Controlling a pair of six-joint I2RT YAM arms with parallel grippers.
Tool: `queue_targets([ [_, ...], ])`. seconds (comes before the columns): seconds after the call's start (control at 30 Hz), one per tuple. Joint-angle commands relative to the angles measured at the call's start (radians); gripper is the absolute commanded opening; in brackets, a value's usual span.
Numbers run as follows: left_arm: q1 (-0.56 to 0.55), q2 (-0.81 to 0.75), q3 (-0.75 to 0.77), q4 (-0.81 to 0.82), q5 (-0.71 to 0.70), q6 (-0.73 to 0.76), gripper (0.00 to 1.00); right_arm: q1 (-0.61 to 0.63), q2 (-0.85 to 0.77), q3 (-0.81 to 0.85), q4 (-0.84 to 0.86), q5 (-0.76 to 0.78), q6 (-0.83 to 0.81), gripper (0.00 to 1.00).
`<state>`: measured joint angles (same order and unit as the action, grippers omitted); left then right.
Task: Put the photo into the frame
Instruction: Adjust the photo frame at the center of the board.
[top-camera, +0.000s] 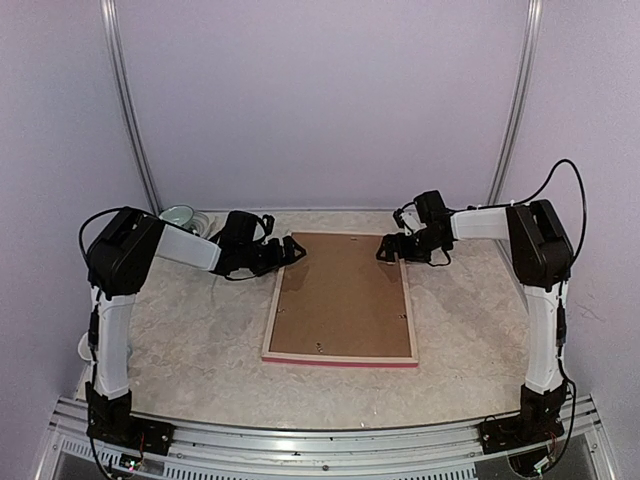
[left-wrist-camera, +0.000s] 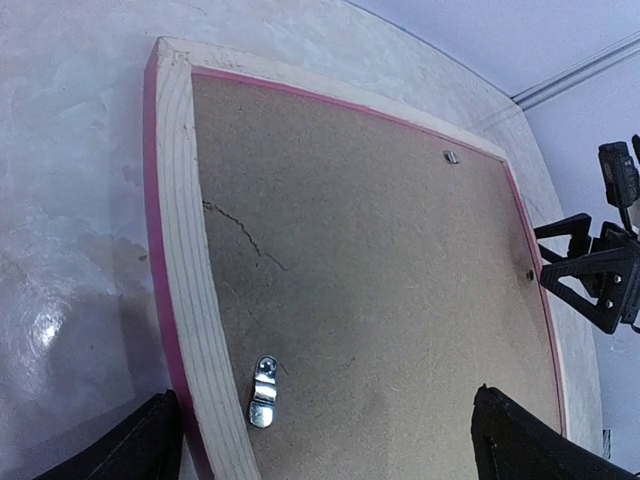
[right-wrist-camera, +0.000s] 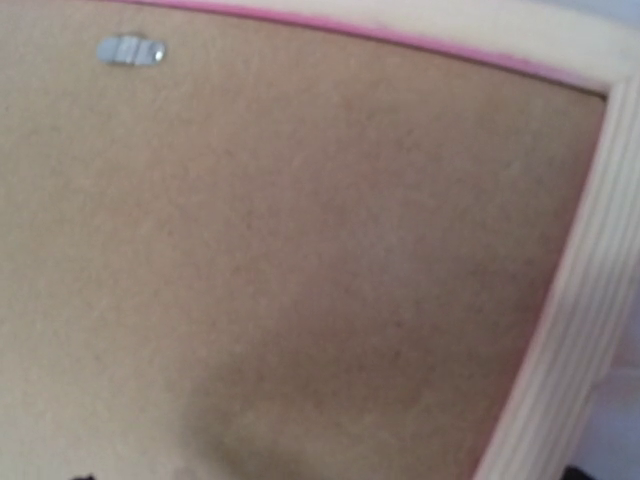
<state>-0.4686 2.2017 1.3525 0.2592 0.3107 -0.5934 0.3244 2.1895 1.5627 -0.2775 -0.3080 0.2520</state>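
Two arms face you here, each standing up from its base at the near edge of the table (top-camera: 190, 340), bent at the elbow and reaching inward over the far end of the frame (top-camera: 340, 358).

Your left arm's forearm runs right and ends at the frame's far-left corner. The left gripper (top-camera: 287, 251) has its jaws wide apart and the frame's left rail between them. In its wrist view one finger (left-wrist-camera: 130, 450) sits outside the pink left rail and the other is over the brown backing board (top-camera: 340, 300). You cannot tell whether either one touches.

Your right arm mirrors it, with its forearm running left to the far-right corner. The right gripper (top-camera: 390, 248) is also spread wide, hanging just above the rail there.

The frame lies flat at mid-table, pale wood side up and pink on its edges, with the backing board filling it. A small metal hanger clip (left-wrist-camera: 263, 392) sits on the board.
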Motion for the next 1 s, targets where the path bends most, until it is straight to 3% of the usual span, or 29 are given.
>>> queue_targets([
  [0.0, -0.038, -0.05, -0.122, 0.12, 0.072, -0.103, 0.99, 0.043, 0.016, -0.036, 0.037, -0.072, -0.021, 0.97],
  [0.27, -0.109, -0.198, -0.298, 0.134, -0.01, -0.148, 0.99, 0.114, -0.064, -0.191, 0.098, -0.117, -0.014, 0.95],
  [0.47, -0.106, -0.285, -0.3, 0.001, -0.185, -0.102, 0.99, 0.128, -0.162, -0.326, 0.153, -0.076, 0.038, 0.95],
  [0.63, -0.087, -0.294, -0.299, -0.051, -0.24, -0.098, 0.97, 0.128, -0.235, -0.352, 0.128, -0.031, 0.036, 0.94],
  [0.97, -0.091, -0.3, -0.295, -0.088, -0.275, -0.075, 0.73, 0.127, -0.289, -0.346, 0.066, 0.1, 0.011, 0.95],
])
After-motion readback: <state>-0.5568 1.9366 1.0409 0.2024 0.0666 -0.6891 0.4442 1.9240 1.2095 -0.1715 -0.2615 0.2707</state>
